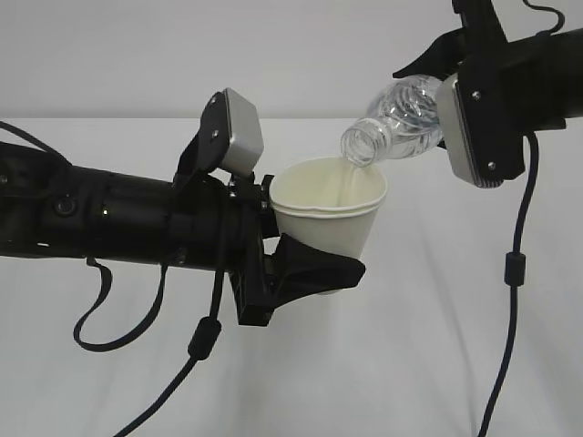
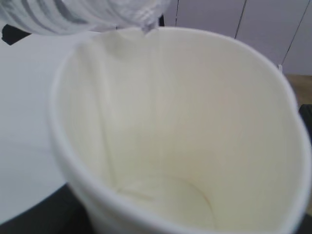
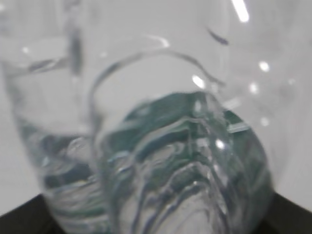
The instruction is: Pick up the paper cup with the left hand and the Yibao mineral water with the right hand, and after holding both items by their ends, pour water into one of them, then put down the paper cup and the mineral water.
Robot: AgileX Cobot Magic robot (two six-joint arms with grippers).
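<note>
The paper cup (image 1: pixel 332 211) is held off the white bench (image 1: pixel 437 364), upright with a slight lean, in the left gripper (image 1: pixel 305 269), whose black jaws are closed around its lower end. It is a cream-white tapered cup with a rolled rim; the left wrist view looks straight down into it (image 2: pixel 175 146), showing a pale smooth inner wall and a bare-looking bottom, though the blur makes it hard to say whether any water lies there. No print shows on it.

The Yibao mineral water (image 1: pixel 396 118) is a small clear ribbed plastic bottle, uncapped, tipped neck-down toward the left, its open mouth just above the cup's far rim, and a thin stream runs from it into the cup. The right gripper (image 1: pixel 455 68) holds it by its base end, the jaws largely hidden behind the light-grey module (image 1: pixel 478 127). In the right wrist view the bottle (image 3: pixel 170 161) fills the frame, with a dark green tint showing through the ribs; no lettering is readable.
</note>
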